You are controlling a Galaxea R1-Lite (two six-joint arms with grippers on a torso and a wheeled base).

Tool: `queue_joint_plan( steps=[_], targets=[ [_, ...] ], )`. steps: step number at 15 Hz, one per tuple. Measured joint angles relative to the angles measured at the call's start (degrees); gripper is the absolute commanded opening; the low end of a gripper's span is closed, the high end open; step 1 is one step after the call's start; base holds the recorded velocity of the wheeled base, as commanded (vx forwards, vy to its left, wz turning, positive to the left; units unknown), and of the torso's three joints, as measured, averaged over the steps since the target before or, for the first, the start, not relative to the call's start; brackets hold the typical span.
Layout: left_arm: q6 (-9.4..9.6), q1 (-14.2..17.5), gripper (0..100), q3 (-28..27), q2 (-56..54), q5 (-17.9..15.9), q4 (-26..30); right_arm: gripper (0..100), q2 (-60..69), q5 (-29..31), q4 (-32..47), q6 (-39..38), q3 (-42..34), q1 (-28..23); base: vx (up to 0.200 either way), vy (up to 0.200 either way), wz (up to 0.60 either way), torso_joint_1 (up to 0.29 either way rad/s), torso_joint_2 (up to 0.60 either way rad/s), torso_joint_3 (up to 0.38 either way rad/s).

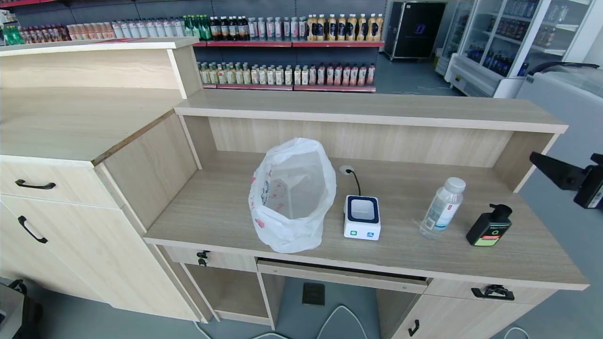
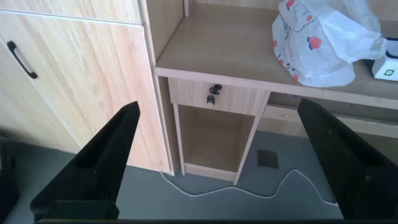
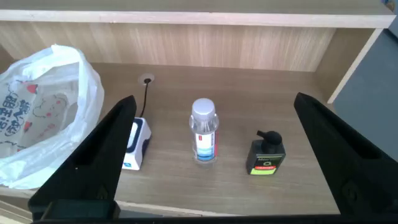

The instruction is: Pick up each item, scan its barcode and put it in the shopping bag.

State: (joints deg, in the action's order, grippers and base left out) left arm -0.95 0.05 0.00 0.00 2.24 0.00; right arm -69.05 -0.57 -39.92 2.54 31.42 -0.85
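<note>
wood-grain counter (image 1: 226,212) with the white shopping bag (image 1: 292,195) standing open on it, just left of a small white-and-navy scanner (image 1: 362,217) whose black cable runs back to a hole in the top. right of the scanner a clear water bottle (image 1: 442,208) with a white cap stands upright, and near it, further right, there's a black pump bottle (image 1: 490,226); both sit on the counter, well apart from the bag. right gripper (image 3: 214,101) hangs off the counter's right end with its fingers spread wide and nothing in them, and its wrist view frames the water bottle in the gap. left gripper (image 2: 217,107) is down low in front of the counter's left end, fingers just as wide apart. its wrist view takes in the drawer front with a small black lock fitting (image 2: 213,94), the open cubby under it, a pale cable on the grey floor (image 2: 249,186) and a cabinet door handle (image 2: 18,59). head view adds the drink shelves (image 1: 282,28) behind. labels: red drawings and print on the bag, a red-and-blue band on the water bottle, a green and orange patch on the pump bottle, and green and blue squares on the scanner front. the writing is too small to read.
</note>
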Motion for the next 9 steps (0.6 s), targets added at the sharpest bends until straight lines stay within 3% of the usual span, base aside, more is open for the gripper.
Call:
queue_joint_plan(
  steps=[3, 6, 9],
  targets=[
    [0.00, 0.00, 100, 0.00, 0.00, 0.02, 0.00, 100, -8.48, 0.67, 3.06, 5.40, 4.88, 0.80, 0.000, 0.000, 0.00, 0.000, 0.00, 0.000],
    [0.00, 0.02, 100, 0.00, 0.00, 0.00, 0.00, 100, -12.37, 2.18, 3.58, 5.05, 2.07, 0.74, 0.000, 0.000, 0.00, 0.000, 0.00, 0.000],
    [0.00, 0.05, 100, 0.00, 0.00, 0.00, 0.00, 100, -16.40, 3.08, 1.48, 5.05, 0.41, -2.50, 0.000, 0.000, 0.00, 0.000, 0.00, 0.000]
  ],
)
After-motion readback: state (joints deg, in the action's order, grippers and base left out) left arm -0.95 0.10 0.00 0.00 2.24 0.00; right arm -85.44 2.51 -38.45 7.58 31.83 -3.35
